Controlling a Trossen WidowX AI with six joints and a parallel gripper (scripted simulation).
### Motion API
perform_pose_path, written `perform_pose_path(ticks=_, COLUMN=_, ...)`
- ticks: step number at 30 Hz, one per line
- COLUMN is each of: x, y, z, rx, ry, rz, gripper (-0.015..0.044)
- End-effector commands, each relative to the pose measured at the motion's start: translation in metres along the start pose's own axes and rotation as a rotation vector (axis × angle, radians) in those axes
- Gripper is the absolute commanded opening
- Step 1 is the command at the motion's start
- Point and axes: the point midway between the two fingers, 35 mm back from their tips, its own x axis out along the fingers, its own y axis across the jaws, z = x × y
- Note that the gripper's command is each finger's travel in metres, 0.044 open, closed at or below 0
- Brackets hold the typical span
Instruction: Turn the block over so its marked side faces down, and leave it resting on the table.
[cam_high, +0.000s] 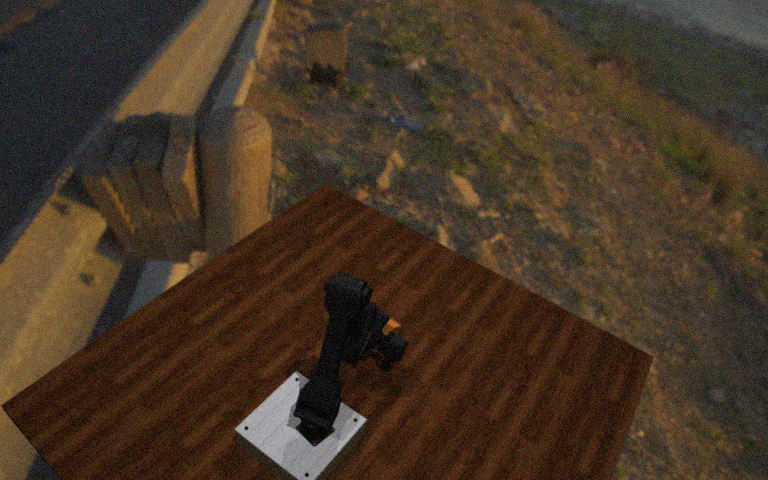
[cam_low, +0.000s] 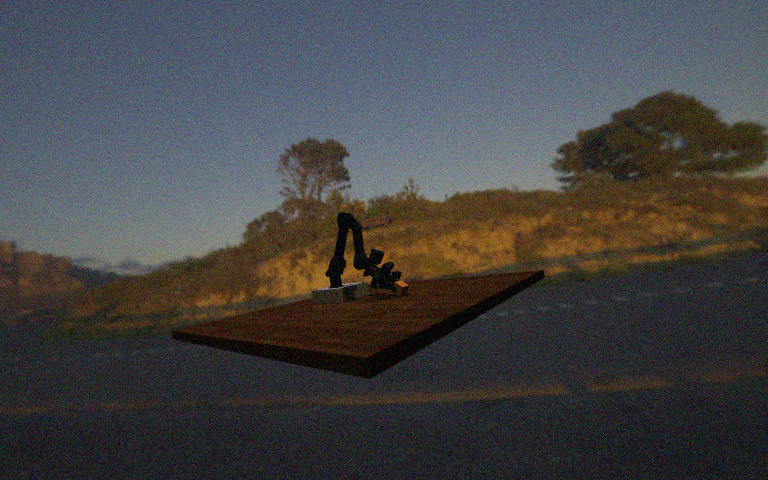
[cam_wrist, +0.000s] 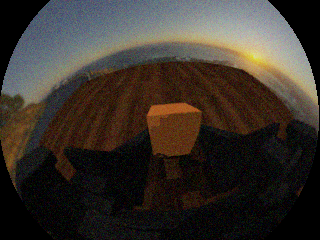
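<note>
The orange block (cam_high: 391, 324) (cam_low: 402, 288) (cam_wrist: 174, 131) is between the fingers of my gripper (cam_high: 392, 330) (cam_low: 398, 287) (cam_wrist: 172, 128), which is shut on it. The gripper is tilted well over, pointing outward and low over the table (cam_high: 481, 362) (cam_low: 339, 328) (cam_wrist: 200, 82). In the wrist view the block shows a bright upper face and a duller face toward the camera. Which face bears the mark cannot be told. The block is close to the table top; whether its lower edge touches is too small to tell.
The arm stands on a pale base plate (cam_high: 260, 428) (cam_low: 327, 296) with dark bolt holes, close behind the gripper. The far table edges show in the wrist view, beyond the block. The arm's own links hang over the area between base and gripper.
</note>
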Motion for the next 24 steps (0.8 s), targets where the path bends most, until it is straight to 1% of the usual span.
perform_pose_path(ticks=1, x=-0.0057, y=-0.0018, z=-0.0026, rx=-0.004, ry=-0.038, rz=-0.005, gripper=0.0000)
perform_pose_path(ticks=7, x=-0.0082, y=-0.0018, z=-0.0001, rx=-0.004, ry=-0.068, rz=-0.005, gripper=0.0000)
perform_pose_path(ticks=19, x=-0.0082, y=-0.0018, z=-0.0001, rx=-0.004, ry=-0.068, rz=-0.005, gripper=0.0000)
perform_pose_path(ticks=24, x=-0.0082, y=-0.0018, z=-0.0001, rx=-0.004, ry=-0.068, rz=-0.005, gripper=0.0131)
